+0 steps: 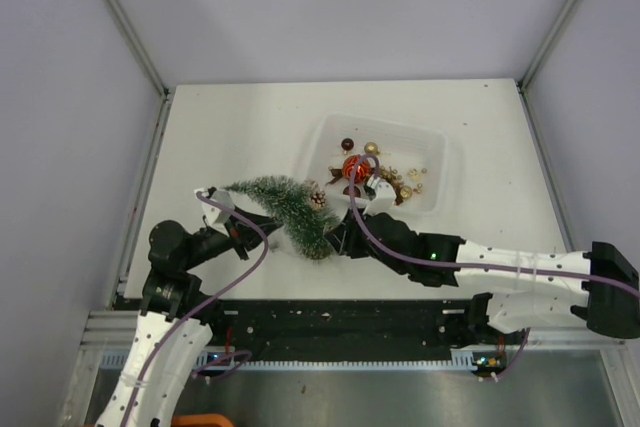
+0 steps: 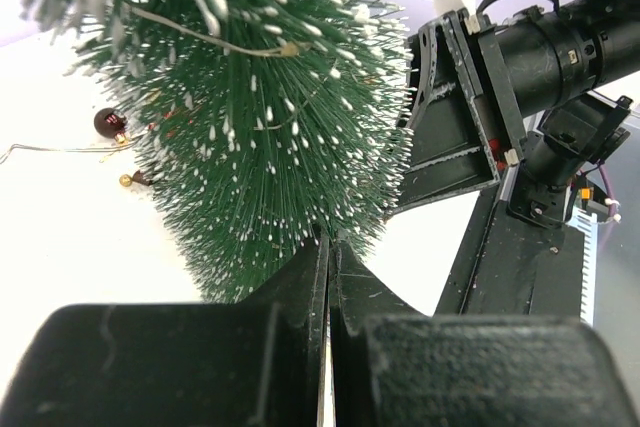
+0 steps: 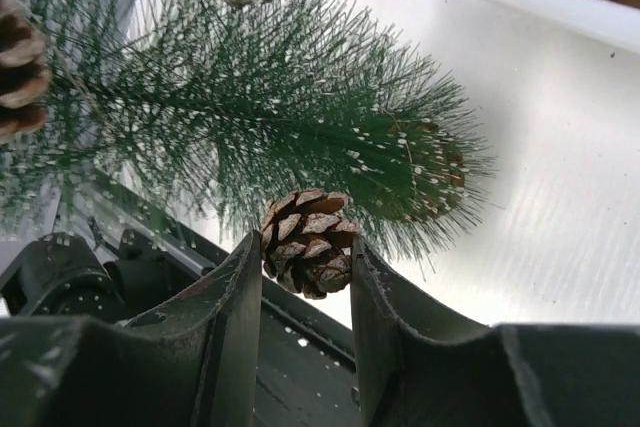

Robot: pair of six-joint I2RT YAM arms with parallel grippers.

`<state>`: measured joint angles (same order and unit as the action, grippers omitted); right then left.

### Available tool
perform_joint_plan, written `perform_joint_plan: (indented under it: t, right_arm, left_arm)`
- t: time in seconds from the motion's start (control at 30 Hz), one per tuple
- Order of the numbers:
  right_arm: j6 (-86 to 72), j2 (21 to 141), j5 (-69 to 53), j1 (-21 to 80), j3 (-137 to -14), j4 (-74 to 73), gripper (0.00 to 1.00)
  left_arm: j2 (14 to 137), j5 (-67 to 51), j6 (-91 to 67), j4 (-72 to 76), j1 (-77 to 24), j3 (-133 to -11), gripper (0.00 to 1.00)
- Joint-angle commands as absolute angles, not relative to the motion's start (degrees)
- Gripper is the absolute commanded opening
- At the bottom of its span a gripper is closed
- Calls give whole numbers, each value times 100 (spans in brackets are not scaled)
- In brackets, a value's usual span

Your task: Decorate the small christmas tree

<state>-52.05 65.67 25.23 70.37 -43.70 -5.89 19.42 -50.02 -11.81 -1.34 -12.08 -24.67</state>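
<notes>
The small christmas tree (image 1: pixel 283 209) is held tilted above the white table, tip to the left, wide end toward the arms. My left gripper (image 1: pixel 258 230) is shut, its tips pinched into the lower bristles of the tree (image 2: pixel 260 117); the jaws (image 2: pixel 328 239) stand pressed together. My right gripper (image 1: pixel 336 239) sits at the tree's wide end, shut on a brown pinecone (image 3: pixel 308 240) just under the green branches (image 3: pixel 300 127). The tree's brown base (image 3: pixel 432 169) shows among the bristles. One pinecone (image 1: pixel 318 197) rests on the tree.
A white tray (image 1: pixel 440 152) behind the tree holds a red bauble (image 1: pixel 352 167), gold balls and pinecones. A dark red bauble (image 2: pixel 109 122) and a thin wire lie in the tray behind the tree. The right arm's wrist (image 2: pixel 520 57) is close by the left gripper.
</notes>
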Motion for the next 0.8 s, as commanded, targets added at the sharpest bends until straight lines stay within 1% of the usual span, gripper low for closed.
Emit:
perform_joint_plan:
  t: [0.0,0.37,0.53,0.77]
  right_arm:
    - [-5107,6346,2390,7066,-4201,121,28]
    - [-4922,6908,2549,7075,-4588,1230,34]
    - [-4992,6987,2724,7102,-4544,1187,38]
    - [-5291,6821,3049,7110,-4070,1037,38]
  left_arm:
    - [1977,-5027,-1090,26,-1266,-2725,0]
    - [2004,-5036,-1090,26,-1274,-2707,0]
    - [2004,-5045,-1125,70,-1292,-2654,0]
    - [1934,-5054,-1143,44,-1301,-2637,0]
